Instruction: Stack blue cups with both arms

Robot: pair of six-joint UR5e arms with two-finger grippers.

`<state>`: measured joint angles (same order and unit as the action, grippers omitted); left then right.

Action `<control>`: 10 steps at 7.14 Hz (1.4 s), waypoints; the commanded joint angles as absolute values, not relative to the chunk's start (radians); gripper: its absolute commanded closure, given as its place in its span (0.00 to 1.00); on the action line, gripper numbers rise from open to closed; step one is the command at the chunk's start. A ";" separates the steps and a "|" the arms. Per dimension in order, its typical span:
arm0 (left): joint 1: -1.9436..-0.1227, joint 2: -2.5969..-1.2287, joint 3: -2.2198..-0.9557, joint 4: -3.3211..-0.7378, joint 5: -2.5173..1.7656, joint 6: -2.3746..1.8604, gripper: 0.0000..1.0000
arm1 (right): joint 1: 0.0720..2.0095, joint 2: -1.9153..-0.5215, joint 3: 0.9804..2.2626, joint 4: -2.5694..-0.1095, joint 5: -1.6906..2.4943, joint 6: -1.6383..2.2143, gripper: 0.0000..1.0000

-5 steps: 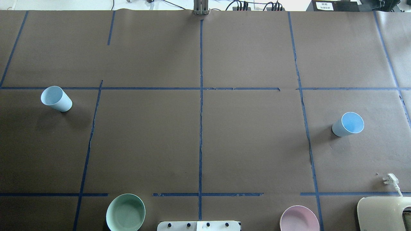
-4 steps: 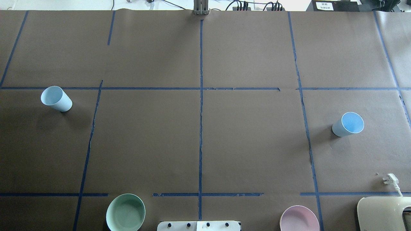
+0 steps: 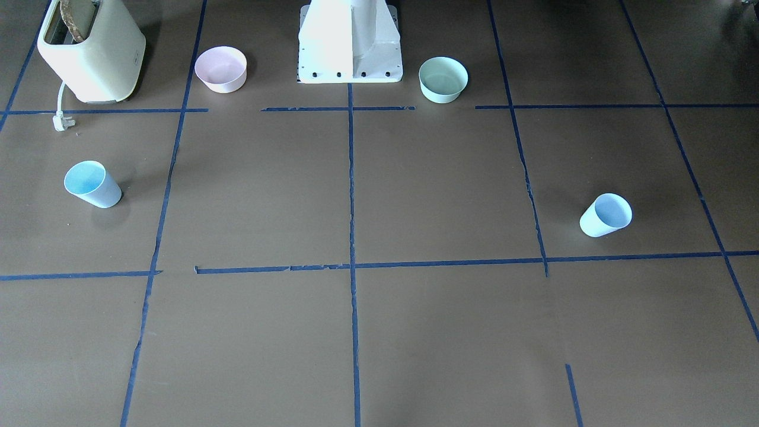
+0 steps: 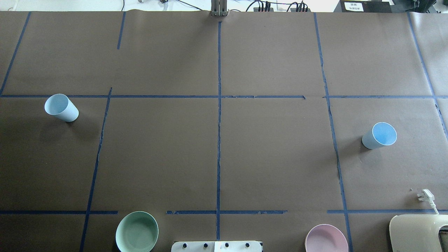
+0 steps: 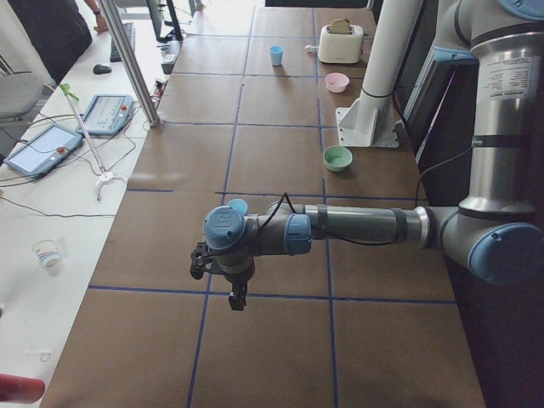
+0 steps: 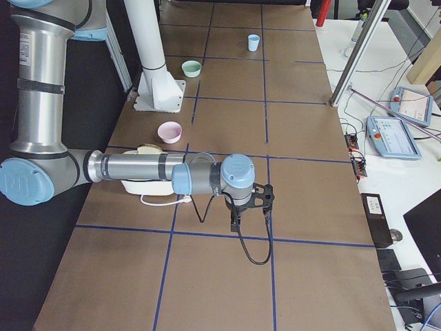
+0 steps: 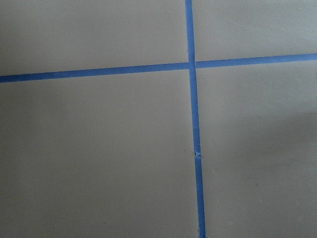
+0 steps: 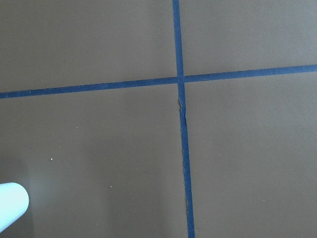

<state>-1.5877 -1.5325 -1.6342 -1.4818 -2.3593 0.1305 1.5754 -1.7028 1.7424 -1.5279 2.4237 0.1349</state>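
Two blue cups stand upright and far apart on the brown table. One cup (image 4: 61, 107) (image 3: 606, 214) is on my left side, the other cup (image 4: 379, 135) (image 3: 92, 184) on my right. My left gripper (image 5: 236, 296) shows only in the exterior left view, hanging over the table with the left cup (image 5: 238, 205) partly hidden behind its wrist. My right gripper (image 6: 238, 218) shows only in the exterior right view. I cannot tell whether either is open or shut. A pale cup edge (image 8: 10, 203) shows low in the right wrist view.
A mint-green bowl (image 4: 137, 231) and a pink bowl (image 4: 326, 239) sit near the white pedestal base (image 4: 216, 246). A cream toaster (image 4: 418, 232) with a loose white plug (image 4: 425, 196) stands at the near right. Blue tape lines grid the table.
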 commanded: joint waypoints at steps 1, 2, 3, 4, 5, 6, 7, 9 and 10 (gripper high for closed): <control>-1.588 -1.532 -1.637 -1.482 -2.359 0.130 0.00 | 1.575 -1.703 1.743 -1.528 2.424 0.135 0.00; -1.588 -1.532 -1.644 -1.482 -2.359 0.130 0.00 | 1.575 -1.701 1.747 -1.526 2.422 0.135 0.00; -1.588 -1.532 -1.644 -1.482 -2.361 0.132 0.00 | 1.575 -1.703 1.744 -1.526 2.422 0.133 0.00; -1.588 -1.532 -1.647 -1.482 -2.361 0.130 0.00 | 1.575 -1.703 1.747 -1.526 2.422 0.135 0.00; -1.588 -1.532 -1.649 -1.483 -2.361 0.132 0.00 | 1.575 -1.701 1.747 -1.528 2.424 0.135 0.00; -1.588 -1.532 -1.652 -1.482 -2.362 0.130 0.00 | 1.575 -1.703 1.749 -1.526 2.424 0.133 0.00; -1.588 -1.532 -1.652 -1.482 -2.362 0.130 0.00 | 1.575 -1.703 1.752 -1.526 2.422 0.136 0.00; -1.588 -1.539 -1.725 -1.480 -2.365 0.051 0.00 | 1.575 -1.703 1.766 -1.526 2.424 0.137 0.00; -1.579 -1.536 -1.796 -1.476 -2.411 -0.037 0.00 | 1.575 -1.703 1.767 -1.528 2.424 0.137 0.00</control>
